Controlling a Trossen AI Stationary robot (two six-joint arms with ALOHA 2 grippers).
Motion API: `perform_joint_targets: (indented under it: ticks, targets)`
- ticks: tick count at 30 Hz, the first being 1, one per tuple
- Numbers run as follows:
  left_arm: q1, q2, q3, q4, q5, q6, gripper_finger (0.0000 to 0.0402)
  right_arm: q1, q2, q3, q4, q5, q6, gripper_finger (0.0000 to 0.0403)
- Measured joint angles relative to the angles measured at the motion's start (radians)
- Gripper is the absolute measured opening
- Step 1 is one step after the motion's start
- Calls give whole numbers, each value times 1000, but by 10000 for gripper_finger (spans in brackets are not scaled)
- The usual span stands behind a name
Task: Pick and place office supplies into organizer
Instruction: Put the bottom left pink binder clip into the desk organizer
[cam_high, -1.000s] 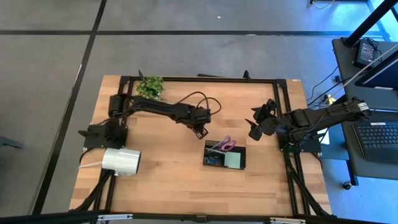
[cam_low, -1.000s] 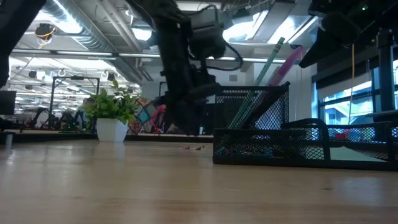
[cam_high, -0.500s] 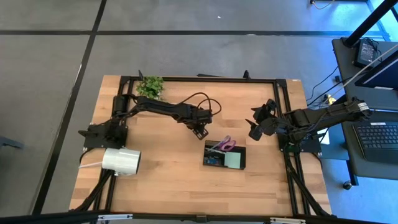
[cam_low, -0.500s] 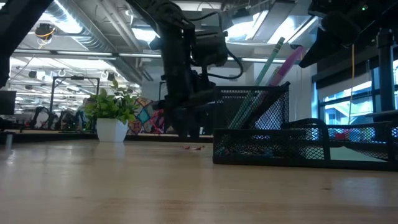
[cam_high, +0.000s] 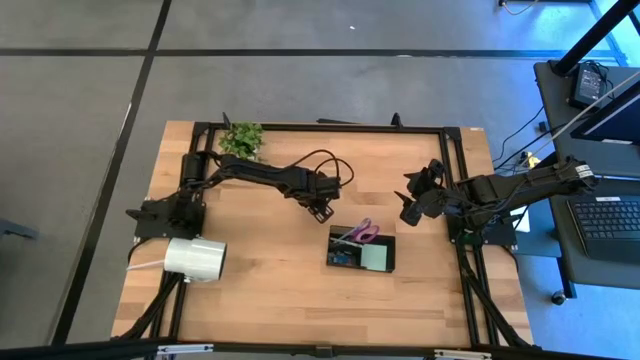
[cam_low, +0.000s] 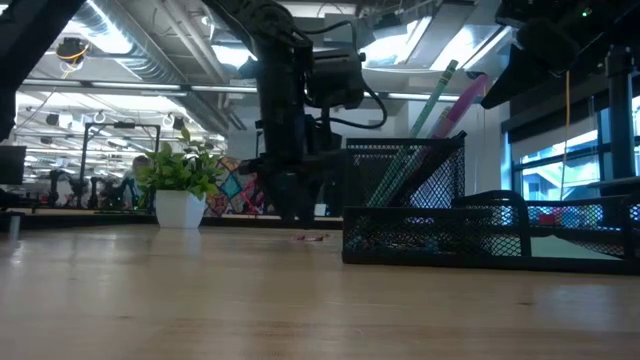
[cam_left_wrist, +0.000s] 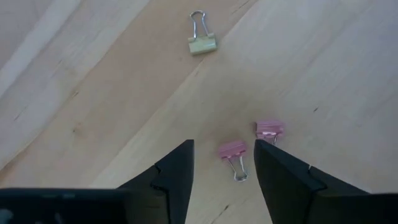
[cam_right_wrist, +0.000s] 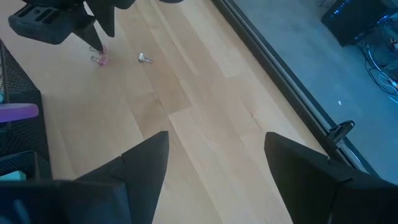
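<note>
Left hand open astride pink clip

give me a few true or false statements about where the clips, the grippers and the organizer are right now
1. The left gripper stands open over a pink binder clip. True.
2. Three pink clips lie on the table. False: two pink ones and one pale yellow-green clip.
3. The purple-handled scissors are in the organizer. True.
4. The right gripper holds a clip. False: it is open and empty, off to the side.
5. The white roll sits inside the organizer. False: it lies near the table's left edge.
</note>
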Motion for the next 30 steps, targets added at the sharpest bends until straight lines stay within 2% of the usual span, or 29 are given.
perform_joint_targets:
  ticks: [23, 30]
  targets:
    - [3, 58, 3, -15, 43, -4, 148, 0, 0, 0, 0, 0, 0, 268]
    - [4, 59, 4, -35, 17, -8, 148, 0, 0, 0, 0, 0, -3, 268]
